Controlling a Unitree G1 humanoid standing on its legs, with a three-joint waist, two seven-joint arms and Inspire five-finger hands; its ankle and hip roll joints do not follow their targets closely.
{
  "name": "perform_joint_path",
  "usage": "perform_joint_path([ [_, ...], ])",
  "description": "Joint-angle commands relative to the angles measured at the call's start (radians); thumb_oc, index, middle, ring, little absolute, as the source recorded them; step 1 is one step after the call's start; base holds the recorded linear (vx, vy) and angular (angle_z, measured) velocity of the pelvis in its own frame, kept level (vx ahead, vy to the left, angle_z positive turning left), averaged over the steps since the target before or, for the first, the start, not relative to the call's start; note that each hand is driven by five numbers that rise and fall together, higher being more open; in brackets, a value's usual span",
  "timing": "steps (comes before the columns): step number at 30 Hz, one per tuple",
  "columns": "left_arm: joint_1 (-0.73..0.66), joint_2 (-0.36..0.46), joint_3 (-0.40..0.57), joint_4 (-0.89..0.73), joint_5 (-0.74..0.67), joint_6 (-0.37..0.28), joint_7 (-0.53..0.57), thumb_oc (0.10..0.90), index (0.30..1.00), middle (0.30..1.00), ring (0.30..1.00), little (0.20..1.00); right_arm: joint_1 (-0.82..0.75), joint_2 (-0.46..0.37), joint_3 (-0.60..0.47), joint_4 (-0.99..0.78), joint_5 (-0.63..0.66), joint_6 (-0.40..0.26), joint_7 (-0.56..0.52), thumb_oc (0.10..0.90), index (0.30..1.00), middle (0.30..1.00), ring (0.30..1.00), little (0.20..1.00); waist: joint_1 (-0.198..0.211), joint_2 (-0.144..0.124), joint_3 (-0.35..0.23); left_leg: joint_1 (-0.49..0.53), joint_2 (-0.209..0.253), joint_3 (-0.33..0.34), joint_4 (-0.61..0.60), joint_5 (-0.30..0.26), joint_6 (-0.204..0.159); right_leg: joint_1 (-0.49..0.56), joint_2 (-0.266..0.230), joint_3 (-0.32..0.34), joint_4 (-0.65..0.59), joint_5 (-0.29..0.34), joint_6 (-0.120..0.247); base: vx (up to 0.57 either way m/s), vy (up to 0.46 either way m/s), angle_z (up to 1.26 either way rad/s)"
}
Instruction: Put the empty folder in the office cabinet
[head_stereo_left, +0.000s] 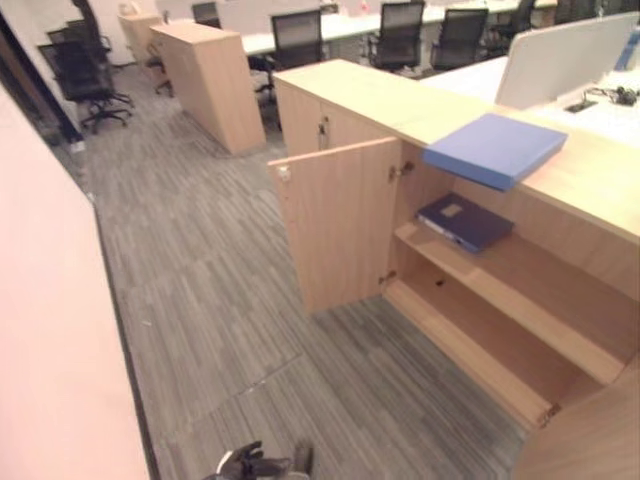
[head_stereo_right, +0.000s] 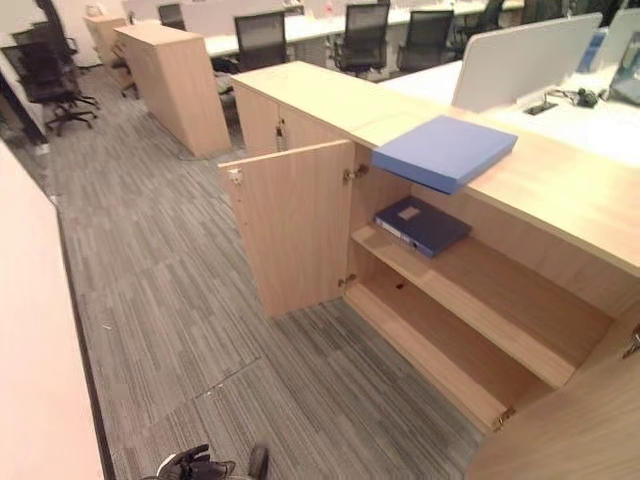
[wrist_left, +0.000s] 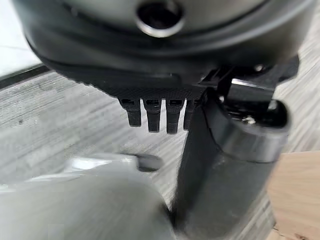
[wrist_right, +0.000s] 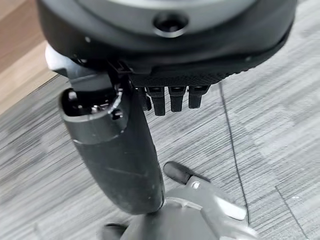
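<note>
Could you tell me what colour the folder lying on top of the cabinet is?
Light blue: the flat folder shows best in the right eye view.

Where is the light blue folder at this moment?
The light blue folder lies flat on the cabinet top, overhanging its front edge, above the dark blue folder on the upper shelf.

We look down from head height through both eye views, facing open office cabinet (head_stereo_left: 470, 290) and grey carpet floor (head_stereo_left: 220, 300); cabinet mid-distance, desks and chairs far behind. Both eyes share same scene: cabinet door (head_stereo_right: 290, 225), shelves, blue folder (head_stereo_right: 445, 150) on cabinet top, seen from slightly offset positions. Our left wrist view sits very close behind left hand (wrist_left: 200, 150), facing down to carpet. Our right wrist view likewise behind right hand (wrist_right: 120, 150), facing carpet.
</note>
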Motion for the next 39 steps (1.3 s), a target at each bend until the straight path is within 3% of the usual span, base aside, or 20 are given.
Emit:
perform_joint_path([
  [1, 0.100, -0.014, -0.057, 0.098, 0.043, 0.024, 0.021, 0.800, 0.900, 0.900, 0.900, 0.900, 0.010, 0.006, 0.008, 0.021, -0.015, -0.009, 0.002, 0.800, 0.900, 0.900, 0.900, 0.900, 0.028, -0.004, -0.022, -0.017, -0.034, -0.077, 0.011, -0.035, 0.052, 0.084, -0.063, 0.073, 0.071, -0.145, 0.091, 0.34, 0.175, -0.55],
  [2, 0.102, -0.021, -0.053, 0.108, 0.043, 0.024, 0.022, 0.800, 0.900, 0.900, 0.900, 0.900, 0.016, 0.011, 0.005, 0.024, -0.025, -0.009, 0.006, 0.800, 0.900, 0.900, 0.900, 0.900, 0.027, 0.003, -0.037, -0.010, -0.040, -0.102, 0.011, -0.020, 0.050, 0.096, -0.065, 0.085, 0.063, -0.150, 0.100, 0.49, 0.298, -1.01],
  [3, 0.103, -0.022, -0.054, 0.112, 0.044, 0.018, 0.027, 0.800, 0.900, 0.900, 0.900, 0.900, 0.023, 0.014, -0.002, 0.024, -0.030, -0.005, 0.009, 0.800, 0.900, 0.900, 0.900, 0.900, 0.022, 0.001, -0.059, 0.015, -0.056, -0.085, 0.011, -0.005, 0.053, 0.106, -0.096, 0.100, 0.064, -0.144, 0.120, 0.36, 0.235, -1.28],
  [4, 0.103, -0.022, -0.054, 0.112, 0.044, 0.018, 0.027, 0.800, 0.900, 0.900, 0.900, 0.900, 0.023, 0.014, -0.002, 0.024, -0.030, -0.005, 0.009, 0.800, 0.900, 0.900, 0.900, 0.900, 0.024, 0.001, -0.059, 0.016, -0.056, -0.083, 0.011, -0.005, 0.053, 0.106, -0.097, 0.101, 0.064, -0.144, 0.120, 0.36, 0.244, -1.30],
  [8, 0.106, -0.006, -0.053, 0.103, 0.063, 0.014, 0.024, 0.800, 0.900, 0.900, 0.900, 0.900, 0.031, 0.035, -0.002, 0.019, -0.031, -0.003, 0.024, 0.800, 0.900, 0.900, 0.900, 0.900, 0.025, -0.022, -0.114, 0.058, -0.100, -0.020, 0.011, -0.045, 0.095, 0.073, -0.177, 0.137, 0.102, -0.107, 0.177, 0.29, 0.232, -0.62],
  [10, 0.104, 0.005, -0.056, 0.091, 0.079, 0.011, 0.026, 0.800, 0.900, 0.900, 0.900, 0.900, 0.030, 0.042, 0.005, 0.012, -0.039, -0.002, 0.031, 0.800, 0.900, 0.900, 0.900, 0.900, 0.029, -0.027, -0.130, 0.086, -0.134, 0.000, 0.011, -0.073, 0.129, 0.044, -0.221, 0.154, 0.159, -0.064, 0.207, 0.31, 0.310, -0.50],
  [11, 0.100, 0.013, -0.061, 0.082, 0.093, 0.010, 0.026, 0.800, 0.900, 0.900, 0.900, 0.900, 0.020, 0.038, 0.001, -0.004, -0.039, -0.004, 0.030, 0.800, 0.900, 0.900, 0.900, 0.900, 0.027, -0.022, -0.138, 0.114, -0.162, 0.020, 0.011, -0.100, 0.155, 0.009, -0.259, 0.161, 0.231, -0.007, 0.228, 0.24, 0.262, -0.19],
  [12, 0.100, 0.013, -0.062, 0.082, 0.093, 0.010, 0.026, 0.800, 0.900, 0.900, 0.900, 0.900, 0.020, 0.038, 0.001, -0.004, -0.039, -0.004, 0.030, 0.800, 0.900, 0.900, 0.900, 0.900, 0.028, -0.022, -0.138, 0.114, -0.162, 0.021, 0.011, -0.100, 0.155, 0.008, -0.259, 0.162, 0.232, -0.008, 0.228, 0.21, 0.250, -0.29],
  [14, 0.100, 0.017, -0.068, 0.075, 0.104, 0.009, 0.029, 0.800, 0.900, 0.900, 0.900, 0.900, 0.010, 0.035, 0.004, -0.021, -0.044, -0.008, 0.028, 0.800, 0.900, 0.900, 0.900, 0.900, 0.023, -0.010, -0.137, 0.148, -0.187, 0.037, 0.011, -0.126, 0.179, -0.049, -0.300, 0.154, 0.352, 0.059, 0.233, 0.14, 0.218, -0.43],
  [16, 0.101, 0.017, -0.073, 0.069, 0.107, 0.013, 0.027, 0.800, 0.900, 0.900, 0.900, 0.900, -0.002, 0.032, 0.007, -0.036, -0.048, -0.010, 0.020, 0.800, 0.900, 0.900, 0.900, 0.900, 0.026, 0.003, -0.122, 0.185, -0.205, 0.060, 0.011, -0.155, 0.205, -0.116, -0.361, 0.093, 0.511, 0.149, 0.203, 0.15, 0.268, -0.27],
  [19, 0.106, 0.026, -0.073, 0.073, 0.122, 0.020, 0.027, 0.800, 0.900, 0.900, 0.900, 0.900, -0.005, 0.046, 0.014, -0.061, -0.043, -0.020, 0.009, 0.800, 0.900, 0.900, 0.900, 0.900, 0.034, 0.008, -0.102, 0.243, -0.211, 0.118, 0.011, -0.215, 0.212, -0.128, -0.455, -0.113, 0.603, 0.136, 0.194, 0.19, 0.177, -0.56],
  [20, 0.105, 0.027, -0.072, 0.075, 0.125, 0.022, 0.027, 0.800, 0.900, 0.900, 0.900, 0.900, -0.010, 0.050, 0.019, -0.066, -0.041, -0.022, 0.007, 0.800, 0.900, 0.900, 0.900, 0.900, 0.034, 0.007, -0.096, 0.253, -0.207, 0.136, 0.011, -0.229, 0.211, -0.128, -0.461, -0.164, 0.585, 0.114, 0.196, 0.10, 0.018, -0.63],
  [22, 0.101, 0.031, -0.066, 0.081, 0.116, 0.023, 0.024, 0.800, 0.900, 0.900, 0.900, 0.900, -0.032, 0.054, 0.024, -0.078, -0.038, -0.024, 0.004, 0.800, 0.900, 0.900, 0.900, 0.900, 0.037, 0.019, -0.085, 0.256, -0.175, 0.173, 0.011, -0.243, 0.198, -0.169, -0.428, -0.238, 0.534, 0.055, 0.194, 0.07, -0.058, -0.40],
  [24, 0.102, 0.025, -0.061, 0.087, 0.107, 0.025, 0.022, 0.800, 0.900, 0.900, 0.900, 0.900, -0.057, 0.053, 0.030, -0.083, -0.035, -0.026, 0.003, 0.800, 0.900, 0.900, 0.900, 0.900, 0.039, 0.037, -0.069, 0.266, -0.145, 0.212, 0.011, -0.255, 0.190, -0.234, -0.390, -0.296, 0.453, 0.042, 0.206, 0.08, -0.092, -0.73],
  [26, 0.108, 0.022, -0.055, 0.097, 0.108, 0.029, 0.021, 0.800, 0.900, 0.900, 0.900, 0.900, -0.074, 0.055, 0.040, -0.085, -0.034, -0.027, 0.003, 0.800, 0.900, 0.900, 0.900, 0.900, 0.035, 0.040, -0.046, 0.293, -0.125, 0.241, 0.011, -0.264, 0.182, -0.283, -0.341, -0.321, 0.349, 0.071, 0.218, 0.12, -0.142, -0.52],
  [29, 0.115, 0.029, -0.037, 0.100, 0.109, 0.029, 0.019, 0.800, 0.900, 0.900, 0.900, 0.900, -0.081, 0.059, 0.039, -0.088, -0.025, -0.024, 0.005, 0.800, 0.900, 0.900, 0.900, 0.900, 0.036, 0.026, -0.027, 0.329, -0.114, 0.273, 0.011, -0.278, 0.167, -0.306, -0.296, -0.375, 0.168, 0.139, 0.240, 0.20, -0.218, -0.62],
  [30, 0.115, 0.035, -0.024, 0.102, 0.118, 0.028, 0.017, 0.800, 0.900, 0.900, 0.900, 0.900, -0.066, 0.063, 0.036, -0.083, -0.019, -0.023, 0.004, 0.800, 0.900, 0.900, 0.900, 0.900, 0.035, 0.009, -0.025, 0.343, -0.108, 0.274, 0.011, -0.293, 0.162, -0.279, -0.273, -0.368, 0.107, 0.140, 0.230, 0.21, -0.228, -0.48],
  [34, 0.125, 0.034, -0.017, 0.108, 0.129, 0.034, 0.014, 0.800, 0.900, 0.900, 0.900, 0.900, -0.041, 0.064, 0.033, -0.069, -0.023, -0.020, 0.006, 0.800, 0.900, 0.900, 0.900, 0.900, 0.031, 0.004, -0.043, 0.356, -0.085, 0.266, 0.011, -0.304, 0.156, -0.260, -0.254, -0.370, 0.119, 0.134, 0.218, 0.24, -0.202, 0.08],
  [37, 0.114, 0.030, -0.022, 0.107, 0.126, 0.033, 0.006, 0.800, 0.900, 0.900, 0.900, 0.900, -0.031, 0.054, 0.027, -0.059, -0.025, -0.019, 0.010, 0.800, 0.900, 0.900, 0.900, 0.900, 0.018, 0.011, -0.052, 0.369, -0.051, 0.259, 0.011, -0.311, 0.144, -0.261, -0.244, -0.367, 0.163, 0.093, 0.198, 0.26, -0.200, 0.23],
  [39, 0.091, 0.034, -0.046, 0.090, 0.132, 0.030, 0.009, 0.800, 0.900, 0.900, 0.900, 0.900, -0.022, 0.047, 0.032, -0.056, -0.022, -0.020, 0.012, 0.800, 0.900, 0.900, 0.900, 0.900, 0.006, 0.010, -0.052, 0.396, -0.001, 0.260, 0.020, -0.321, 0.124, -0.258, -0.229, -0.359, 0.215, 0.037, 0.172, 0.29, -0.297, 0.10],
])
